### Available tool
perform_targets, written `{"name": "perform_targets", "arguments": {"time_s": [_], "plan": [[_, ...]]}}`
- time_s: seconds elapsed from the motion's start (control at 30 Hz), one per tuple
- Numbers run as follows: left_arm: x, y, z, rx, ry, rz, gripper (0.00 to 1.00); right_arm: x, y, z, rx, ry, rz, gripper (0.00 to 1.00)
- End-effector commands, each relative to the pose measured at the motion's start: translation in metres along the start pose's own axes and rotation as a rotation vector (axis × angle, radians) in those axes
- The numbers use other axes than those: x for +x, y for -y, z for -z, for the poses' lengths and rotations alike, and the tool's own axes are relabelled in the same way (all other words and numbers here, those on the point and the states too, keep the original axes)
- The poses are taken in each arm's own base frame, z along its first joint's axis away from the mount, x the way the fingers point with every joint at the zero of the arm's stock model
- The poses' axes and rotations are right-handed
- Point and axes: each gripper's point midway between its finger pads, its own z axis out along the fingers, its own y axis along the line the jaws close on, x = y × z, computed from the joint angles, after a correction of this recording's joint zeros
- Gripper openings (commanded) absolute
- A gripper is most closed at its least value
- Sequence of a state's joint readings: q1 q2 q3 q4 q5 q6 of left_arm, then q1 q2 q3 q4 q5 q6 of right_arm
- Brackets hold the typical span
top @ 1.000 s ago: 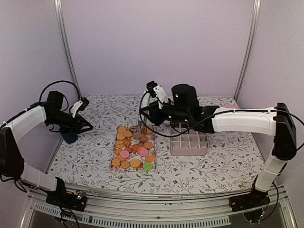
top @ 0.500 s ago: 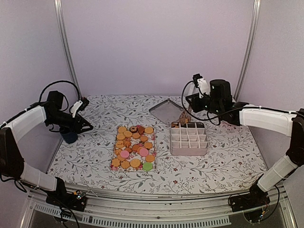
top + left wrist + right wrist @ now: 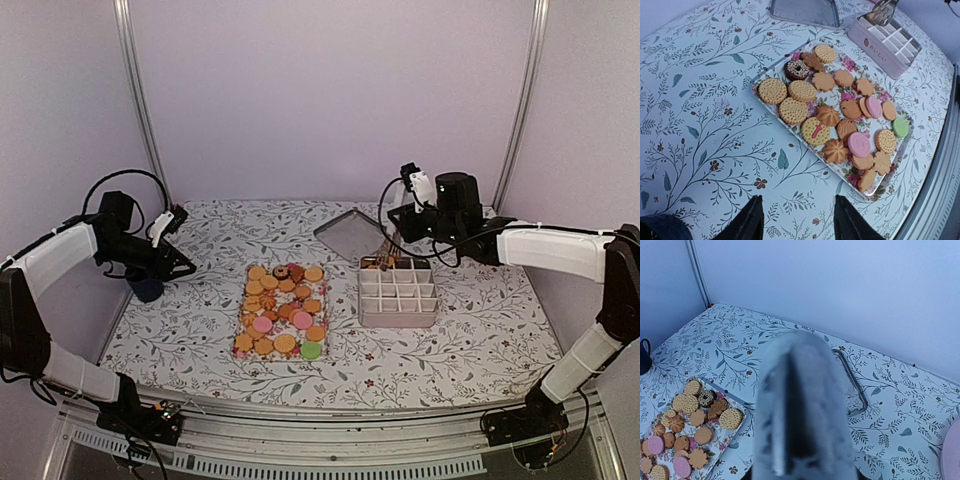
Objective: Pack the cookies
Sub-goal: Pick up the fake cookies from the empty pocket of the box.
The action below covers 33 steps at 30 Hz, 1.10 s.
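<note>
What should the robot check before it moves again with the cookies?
1. Cookies on the tray: plenty there, ok.
2. Box upright, most squares empty: ok.
3. Right gripper shut on the tongs: ok.
4. Tongs tip over the box's back corner: ok.
5. Cookie in the tongs: cannot tell.
6. Left gripper open, holding nothing, away from the tray: ok.

The right gripper (image 3: 398, 228), which a second ago held the tongs (image 3: 386, 245) over the cookies (image 3: 282, 308), has swung away, and now a corner of the divided box (image 3: 398, 292) lies just below its jaws.
</note>
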<state>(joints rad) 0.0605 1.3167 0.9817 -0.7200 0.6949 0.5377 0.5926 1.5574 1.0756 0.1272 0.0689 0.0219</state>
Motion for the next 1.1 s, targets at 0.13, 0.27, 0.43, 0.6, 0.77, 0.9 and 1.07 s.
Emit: {"name": "perform_targets", "arguments": {"time_s": [0.13, 0.27, 0.43, 0.6, 0.77, 0.9, 1.07], "plan": [[-0.003, 0.000, 0.004, -0.002, 0.014, 0.003, 0.49, -0.017, 0.001, -0.007, 0.003, 0.043, 0.015, 0.18], [-0.004, 0.000, 0.005, -0.003, 0.014, 0.001, 0.49, -0.018, 0.002, -0.009, 0.008, 0.043, 0.045, 0.24], [-0.003, 0.000, 0.004, -0.003, 0.013, 0.002, 0.49, -0.020, 0.004, -0.012, 0.010, 0.042, 0.050, 0.27], [-0.002, 0.000, 0.004, -0.003, 0.012, 0.002, 0.49, -0.020, 0.004, -0.013, 0.006, 0.038, 0.055, 0.31], [-0.004, 0.000, 0.005, -0.002, 0.015, 0.002, 0.49, -0.025, 0.002, -0.010, -0.009, 0.049, 0.058, 0.37], [-0.006, 0.000, 0.006, -0.002, 0.020, 0.003, 0.49, -0.028, 0.000, -0.008, -0.018, 0.052, 0.063, 0.43], [-0.006, 0.001, 0.006, -0.001, 0.020, 0.005, 0.49, -0.029, 0.000, -0.006, -0.023, 0.056, 0.063, 0.44]]}}
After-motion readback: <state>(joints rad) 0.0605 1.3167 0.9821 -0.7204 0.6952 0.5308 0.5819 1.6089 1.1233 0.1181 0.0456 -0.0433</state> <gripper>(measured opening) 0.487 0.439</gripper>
